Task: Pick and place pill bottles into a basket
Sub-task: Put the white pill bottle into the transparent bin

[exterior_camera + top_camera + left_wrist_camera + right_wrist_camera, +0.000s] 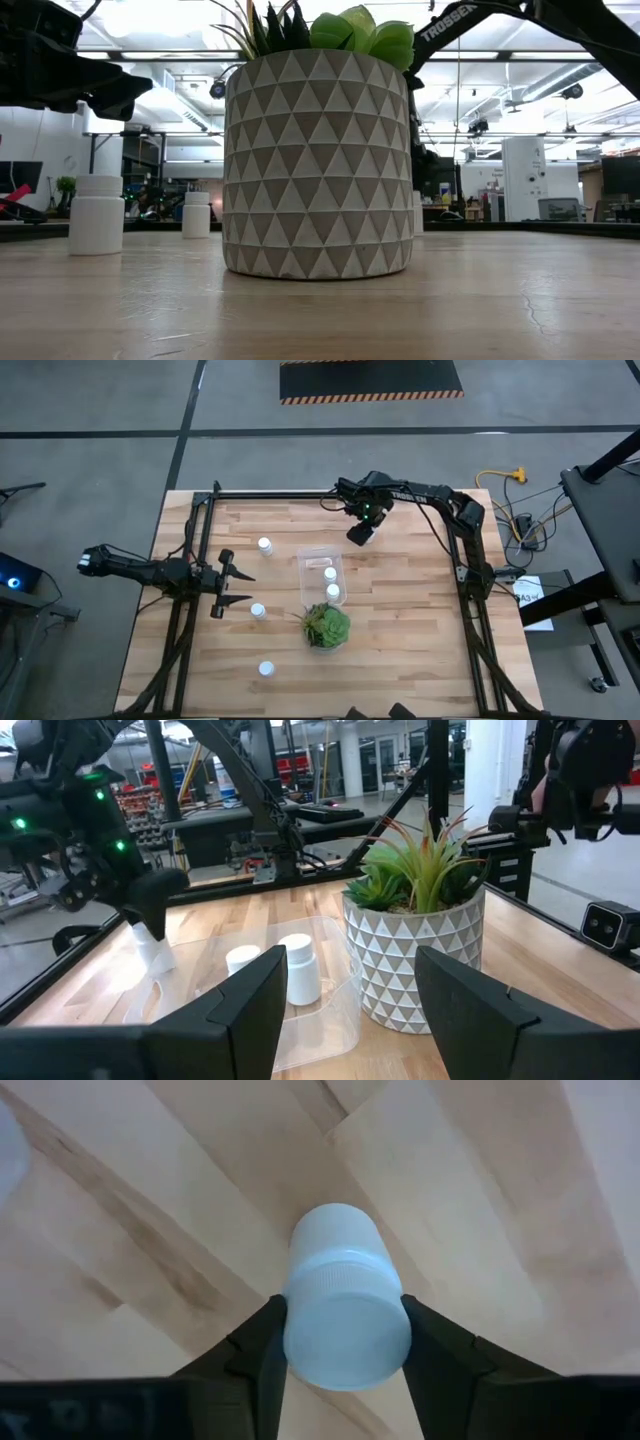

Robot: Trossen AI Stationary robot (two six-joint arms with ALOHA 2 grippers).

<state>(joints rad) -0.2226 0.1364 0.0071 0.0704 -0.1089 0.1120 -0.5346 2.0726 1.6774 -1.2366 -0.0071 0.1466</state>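
My right gripper is at the table's far side, beyond the clear basket, shut on a white pill bottle. The basket holds two bottles, which also show in the left wrist view. Three more bottles stand on their bases on the table: far left of the basket, near left and near the front. My left gripper is open and empty, left of the basket, pointing toward it. My right gripper pinches the bottle at its cap, one finger on each side. The fingers come from above, pointing down. The bottle is roughly upright below them. I cannot tell whether its base is on the table or just clear of it.
A green plant in a round patterned pot stands right at the basket's near end and fills the middle of the low view. Dark frame rails run along the table's left, right and far sides.
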